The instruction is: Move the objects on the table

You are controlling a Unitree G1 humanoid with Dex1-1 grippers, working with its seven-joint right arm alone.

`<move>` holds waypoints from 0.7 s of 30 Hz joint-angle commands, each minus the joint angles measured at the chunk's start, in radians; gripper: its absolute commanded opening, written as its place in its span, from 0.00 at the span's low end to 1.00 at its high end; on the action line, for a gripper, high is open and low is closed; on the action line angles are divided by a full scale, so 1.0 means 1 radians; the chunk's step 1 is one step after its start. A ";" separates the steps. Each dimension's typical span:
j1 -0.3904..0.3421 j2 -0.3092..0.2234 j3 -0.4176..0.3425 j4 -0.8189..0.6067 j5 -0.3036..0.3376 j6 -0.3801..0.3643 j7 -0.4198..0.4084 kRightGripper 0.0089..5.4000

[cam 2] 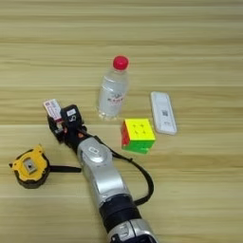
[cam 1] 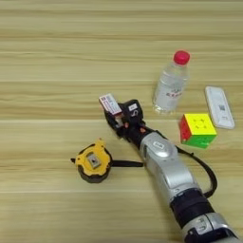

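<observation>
Silver forearm (cam 1: 166,166) reached diagonally up-left across the worktop (cam 1: 47,57), its end effector (cam 1: 116,113) clamped on the small red-white box (cam 1: 109,103).

Even, soft overhead light, faint short shadows, mild blur across the table (cam 1: 47,57).

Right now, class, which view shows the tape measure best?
The left eye view: the tape measure lies well inside the picture with its black strap fully visible. The right eye view shows it whole too, but close to the left edge.
</observation>
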 commanded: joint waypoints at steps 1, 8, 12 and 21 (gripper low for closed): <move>-0.041 0.007 -0.006 -0.082 0.003 -0.009 -0.014 0.39; -0.010 0.003 -0.002 -0.170 0.001 0.013 -0.020 0.39; 0.015 -0.005 0.001 -0.284 -0.002 0.039 -0.022 0.39; 0.103 -0.088 -0.069 -0.834 0.019 0.256 -0.035 0.39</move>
